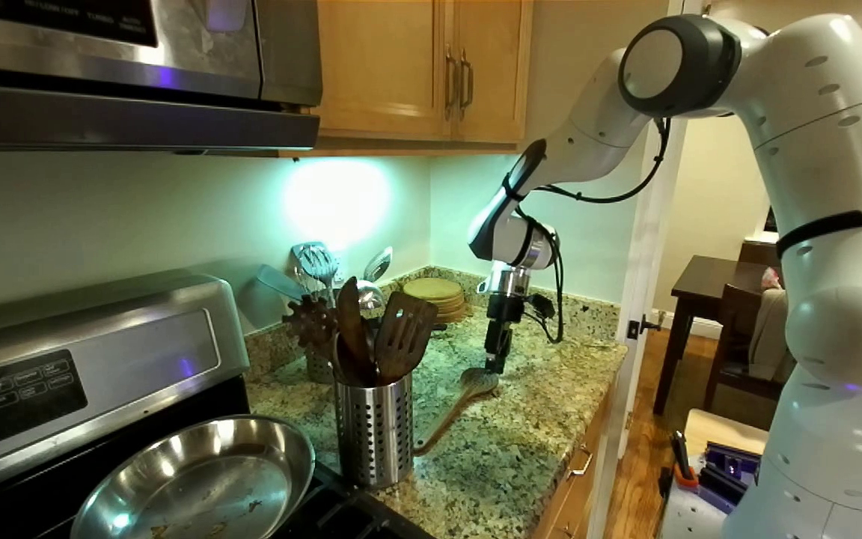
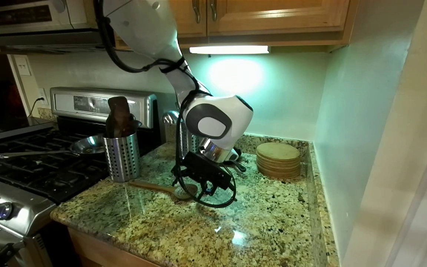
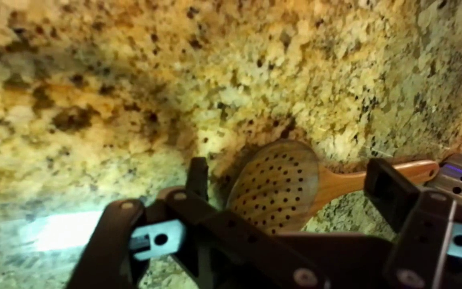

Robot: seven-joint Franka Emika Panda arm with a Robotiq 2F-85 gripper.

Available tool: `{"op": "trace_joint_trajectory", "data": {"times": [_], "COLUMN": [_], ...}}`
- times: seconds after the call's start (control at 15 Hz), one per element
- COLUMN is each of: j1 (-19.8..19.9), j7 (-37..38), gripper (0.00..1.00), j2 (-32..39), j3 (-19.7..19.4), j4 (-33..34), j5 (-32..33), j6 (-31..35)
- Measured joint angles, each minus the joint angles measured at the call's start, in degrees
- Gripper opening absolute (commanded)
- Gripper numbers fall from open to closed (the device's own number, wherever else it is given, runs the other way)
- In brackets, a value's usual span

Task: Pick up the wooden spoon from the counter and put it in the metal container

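The wooden spoon lies flat on the speckled granite counter (image 1: 509, 442) (image 2: 217, 230); its bowl, dotted with small holes, shows in both exterior views (image 1: 478, 381) (image 2: 186, 191) and the wrist view (image 3: 277, 184). Its handle points toward the metal container (image 1: 374, 438) (image 2: 122, 159), a perforated steel cylinder holding dark wooden utensils. The handle end lies close beside the container base, which shows at the wrist view's right edge (image 3: 461, 180). My gripper (image 1: 495, 365) (image 2: 208, 188) (image 3: 291, 176) is open and empty, low by the bowl. In the wrist view, one finger covers part of the handle.
A steel frying pan (image 1: 206, 479) (image 2: 89, 144) sits on the black stove beside the container. A similar steel cylinder (image 1: 319, 368) (image 2: 188, 144) with metal utensils stands farther back. A stack of round discs (image 1: 435, 293) (image 2: 278, 160) stands near the wall corner. Cabinets (image 1: 386, 67) hang above.
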State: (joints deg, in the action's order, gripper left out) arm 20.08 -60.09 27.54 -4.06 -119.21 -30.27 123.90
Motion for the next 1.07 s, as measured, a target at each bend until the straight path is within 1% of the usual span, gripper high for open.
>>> {"op": "trace_joint_trajectory", "data": {"times": [0.2, 0.6, 0.67, 0.73, 1.07], "j1": [-0.03, -0.04, -0.03, -0.03, 0.14], "j7": [1.2, 1.34, 1.34, 1.34, 1.34], "gripper": [1.0, 1.0, 0.91, 0.74, 0.41], "j2": [0.97, 1.67, 1.67, 1.66, 1.67], "j3": [0.84, 1.78, 1.83, 1.85, 1.85], "j4": [0.89, 1.49, 1.55, 1.57, 1.57], "j5": [0.32, 0.23, 0.23, 0.21, 0.11], "j6": [-1.88, -1.61, -1.55, -1.51, -1.48]}}
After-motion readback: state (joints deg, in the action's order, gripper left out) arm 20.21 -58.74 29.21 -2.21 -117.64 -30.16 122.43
